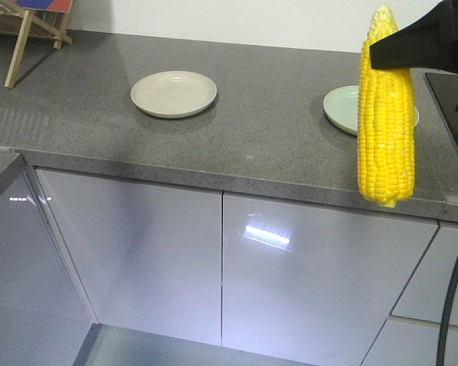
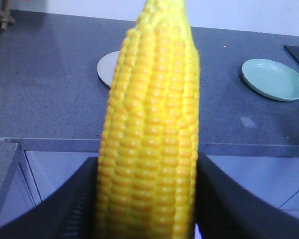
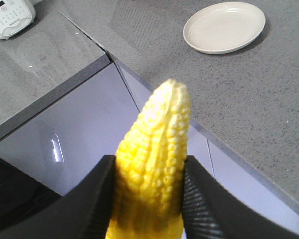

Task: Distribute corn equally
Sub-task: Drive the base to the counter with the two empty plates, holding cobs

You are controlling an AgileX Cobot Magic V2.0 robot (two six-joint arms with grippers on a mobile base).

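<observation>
front-facing view: a grey counter is seen above glossy cabinet doors; one corn cob is held upright in the air, tip up, clamped near its tip by the right gripper; a second corn cob, out of this view, is pinched tight by the left gripper; a beige plate and a green plate are set on the counter, well apart.
</observation>
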